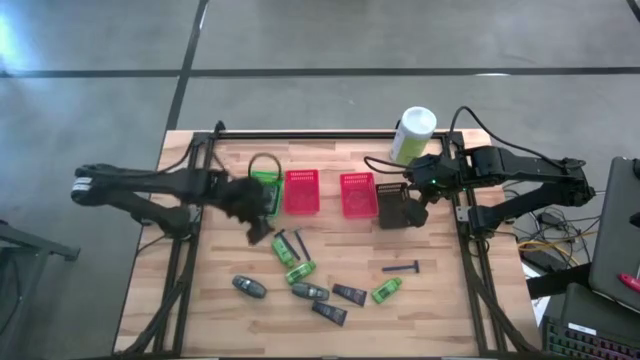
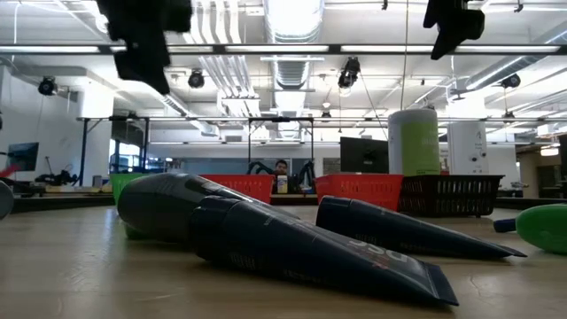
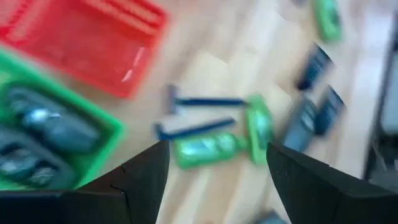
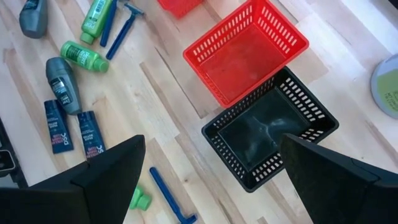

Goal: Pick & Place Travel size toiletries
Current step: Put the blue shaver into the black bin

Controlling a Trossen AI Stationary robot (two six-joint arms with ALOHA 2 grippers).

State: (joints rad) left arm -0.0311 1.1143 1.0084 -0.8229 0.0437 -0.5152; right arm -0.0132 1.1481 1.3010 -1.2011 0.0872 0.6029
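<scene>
- Left gripper (image 3: 211, 180): fingers spread wide and empty, above the counter (image 1: 440, 320) by the green basket (image 1: 266, 190)
- Right gripper (image 4: 211, 180): fingers wide, empty, over the black basket (image 4: 270, 134)
- Toiletries: two green tubes (image 3: 208, 148) and two razors (image 3: 199, 102) lie directly ahead; grey bottles (image 1: 249, 287) and dark tubes (image 1: 349, 294) lie nearer the front edge
- Judgement: the tubes look light, soft and slick; grip one across mid-body

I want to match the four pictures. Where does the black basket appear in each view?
High view: the black basket is right of centre, under the right hand.
Low view: at the far right, behind the table's items.
Left wrist view: not in it.
Right wrist view: in the middle, between the fingers.
Shared landmark: the red basket touching its side.
</scene>
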